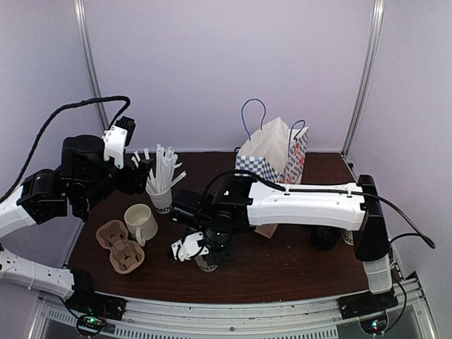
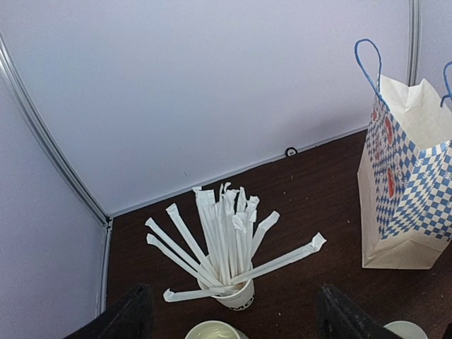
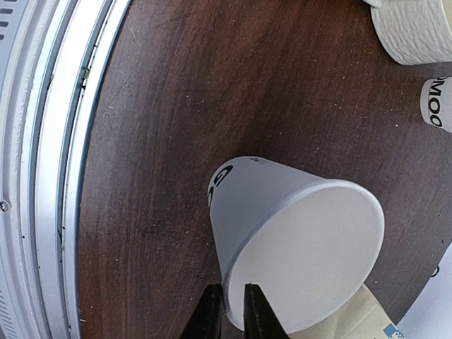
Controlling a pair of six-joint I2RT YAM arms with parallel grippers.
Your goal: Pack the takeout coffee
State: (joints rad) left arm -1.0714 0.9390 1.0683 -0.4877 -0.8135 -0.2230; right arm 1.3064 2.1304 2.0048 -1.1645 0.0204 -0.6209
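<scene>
Right gripper (image 3: 233, 314), nearest the front rail: its two fingers were seen set close together on the near rim of the white paper cup (image 3: 282, 212), with the thin wall loosely between them. The cup was stood mouth-up and lidless on the dark wooden table (image 3: 155, 141). Black lettering was shown near its base. It was placed close to the front edge, about midway across.

To the left of the cup, well apart from it, a cardboard cup carrier (image 1: 120, 247) was laid flat. Just beside the carrier, slightly farther back, a cream ceramic mug (image 1: 141, 222) was set upright.

Behind the mug, a cup of wrapped straws (image 2: 240, 300) was stood, with the straws fanned outward. The left gripper (image 2: 234, 287) was held above this cup. Its fingers were spread wide and nothing was held between them.

Farthest back, near the rear wall, a blue-and-white chequered paper bag (image 1: 272, 159) with blue cord handles was stood open.
</scene>
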